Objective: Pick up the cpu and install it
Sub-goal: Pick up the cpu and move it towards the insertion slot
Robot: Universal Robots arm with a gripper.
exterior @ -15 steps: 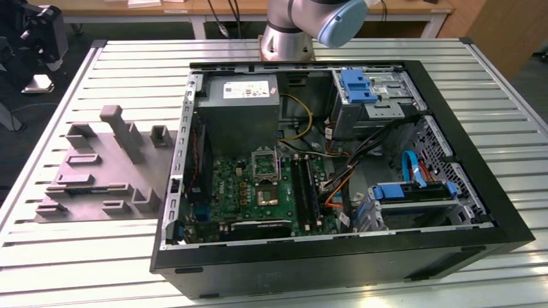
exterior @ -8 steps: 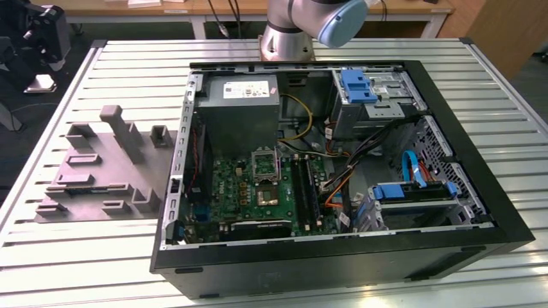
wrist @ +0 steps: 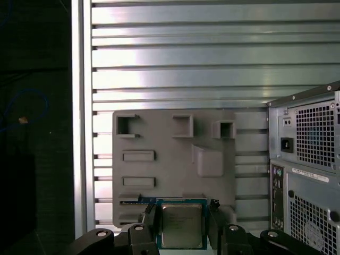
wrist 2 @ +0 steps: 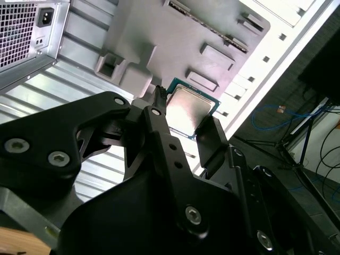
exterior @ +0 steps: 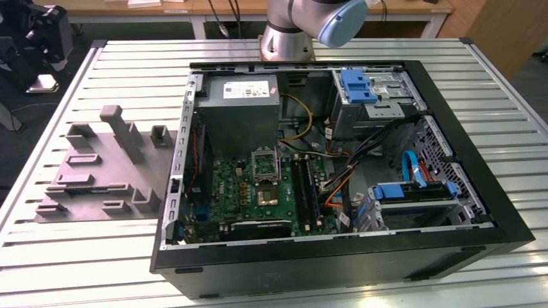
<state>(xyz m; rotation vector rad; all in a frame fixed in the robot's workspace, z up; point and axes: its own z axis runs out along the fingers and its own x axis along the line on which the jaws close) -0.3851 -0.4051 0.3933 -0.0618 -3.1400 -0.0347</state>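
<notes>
The cpu (wrist: 181, 226) (wrist 2: 189, 108), a flat square chip with a pale metal top and a thin dark green rim, sits between the two black fingers in both wrist views. My gripper (wrist: 182, 222) (wrist 2: 186, 123) is shut on it, one finger on each opposite edge. It hangs well above the grey moulded tray (wrist: 175, 159) (wrist 2: 175, 37), beside the computer case's back panel (wrist: 308, 159). In the exterior view the green motherboard (exterior: 256, 192) lies inside the open case, with the silver socket frame (exterior: 266, 164) near its middle.
The open black tower case (exterior: 479, 186) lies on the slatted metal table (exterior: 128, 256), holding a power supply (exterior: 244, 106), cables and blue drive brackets. The grey tray (exterior: 102, 167) with upright posts sits at the exterior view's left. The arm's base (exterior: 287, 38) stands behind the case.
</notes>
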